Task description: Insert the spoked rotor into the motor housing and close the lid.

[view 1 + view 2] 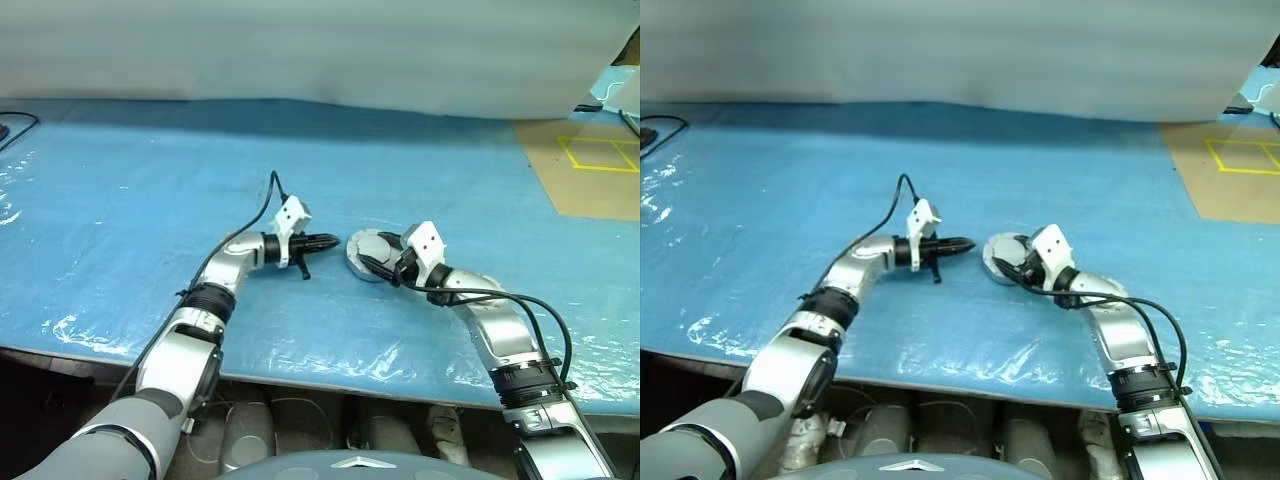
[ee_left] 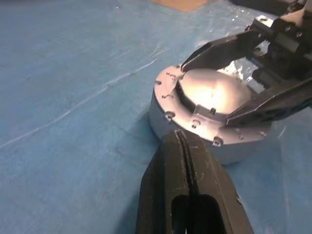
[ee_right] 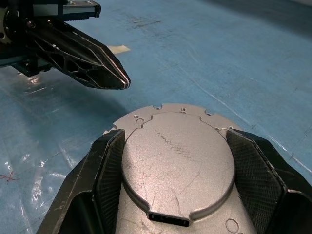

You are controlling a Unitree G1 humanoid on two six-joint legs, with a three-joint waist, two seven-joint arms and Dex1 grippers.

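Gripping with our right gripper point(image 3: 173, 175), we have its two black fingers point(image 3: 109, 170) spread wide and set against opposite sides of the raised round lid point(image 3: 178, 156), which lies smooth grey face up on top of the motor housing point(image 2: 168, 109). The pads touch the edge of the lid on both sides, so the hand is clamped across it. A small rectangular notch in the lid's rim faces back toward our wrist. Under the lid, the housing's flat flange with its small screw holes shows beyond our fingertips, and the housing sits flat on the blue plastic sheet point(image 1: 150, 180) that covers the table.

Just beyond the housing, on the side away from our right wrist, our left gripper point(image 1: 962, 243) points level toward it with its two fingers pressed together, holding nothing. Its tip is near the housing's wall but apart from it; a narrow strip of blue sheet shows between them.

We cannot see the spoked rotor; the lid covers the inside of the housing.

Farther out, past our right arm, a brown board with yellow tape lines point(image 1: 600, 155) lies on the table, well apart from the work.
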